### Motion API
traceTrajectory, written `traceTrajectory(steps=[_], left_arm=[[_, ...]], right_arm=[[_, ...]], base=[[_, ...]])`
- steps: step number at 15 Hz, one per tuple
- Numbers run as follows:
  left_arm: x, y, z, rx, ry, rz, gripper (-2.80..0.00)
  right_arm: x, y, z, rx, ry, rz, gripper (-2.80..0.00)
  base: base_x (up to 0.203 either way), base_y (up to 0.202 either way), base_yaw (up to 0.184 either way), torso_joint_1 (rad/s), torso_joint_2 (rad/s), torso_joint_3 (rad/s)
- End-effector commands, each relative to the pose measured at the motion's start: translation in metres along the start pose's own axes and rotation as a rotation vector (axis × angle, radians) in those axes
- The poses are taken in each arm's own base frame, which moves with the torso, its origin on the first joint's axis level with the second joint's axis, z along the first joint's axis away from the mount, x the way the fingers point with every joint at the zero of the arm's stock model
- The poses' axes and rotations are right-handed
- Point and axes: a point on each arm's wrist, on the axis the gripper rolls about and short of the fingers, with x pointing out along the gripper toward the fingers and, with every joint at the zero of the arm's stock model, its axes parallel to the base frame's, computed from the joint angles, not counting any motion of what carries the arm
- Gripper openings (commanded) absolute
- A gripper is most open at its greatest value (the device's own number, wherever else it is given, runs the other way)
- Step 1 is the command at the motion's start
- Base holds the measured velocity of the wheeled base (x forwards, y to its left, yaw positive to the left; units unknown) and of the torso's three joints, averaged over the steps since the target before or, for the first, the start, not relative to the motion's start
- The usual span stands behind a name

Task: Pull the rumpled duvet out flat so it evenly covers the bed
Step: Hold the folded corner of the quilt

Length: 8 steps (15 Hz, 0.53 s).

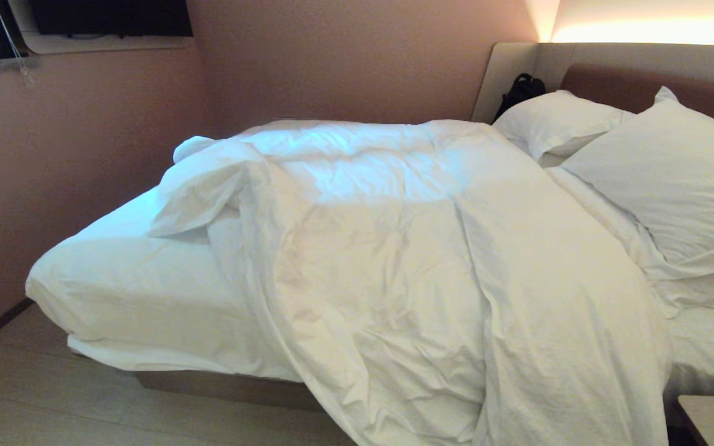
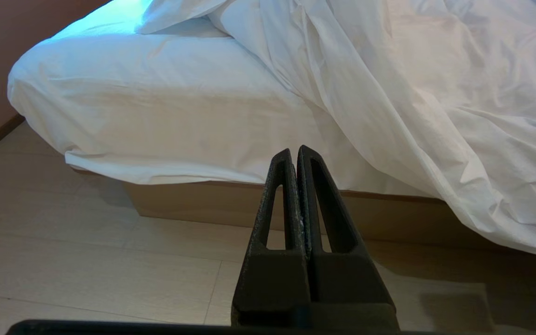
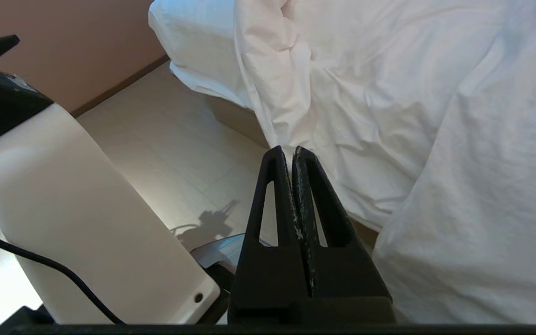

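Right hand point(image 3: 291, 151) closed, near duvet point(image 3: 389, 116)

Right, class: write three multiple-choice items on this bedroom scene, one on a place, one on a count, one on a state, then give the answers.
1. Where does the puffy white wrinkled duvet hang off the low wooden-based bed?
A. over the near side, toward the floor
B. over the headboard
C. nowhere

2. How many plump white pillows lie at the headboard?
A. none
B. two
C. five

3. How is the left gripper?
A. shut on the duvet
B. wide open
C. shut, holding nothing

Answers: 1 A, the duvet spills past the mattress edge; 2 B, two lie side by side; 3 C, its fingers meet in front of the bed, apart from the cloth.
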Motion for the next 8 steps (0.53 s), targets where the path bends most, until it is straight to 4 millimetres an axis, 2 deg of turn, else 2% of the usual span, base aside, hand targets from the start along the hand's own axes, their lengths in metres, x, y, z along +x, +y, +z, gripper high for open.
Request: traceTrajectory(steps=[1, 8], left_arm=[[0.0, 0.0, -0.0001, 0.0, 0.0, 0.0, -2.8], [0.0, 0.0, -0.0001, 0.0, 0.0, 0.001, -2.8]], right_arm=[[-0.0029, 0.0024, -0.002, -0.028, -0.026, 0.004, -2.8], [-0.0086, 0.0065, -0.0064, -0.073, -0.079, 0.003, -2.8]], base=[[0.0, 0.0, 0.0, 0.0, 0.0, 0.0], [0.0, 0.0, 0.0, 0.0, 0.0, 0.0]])
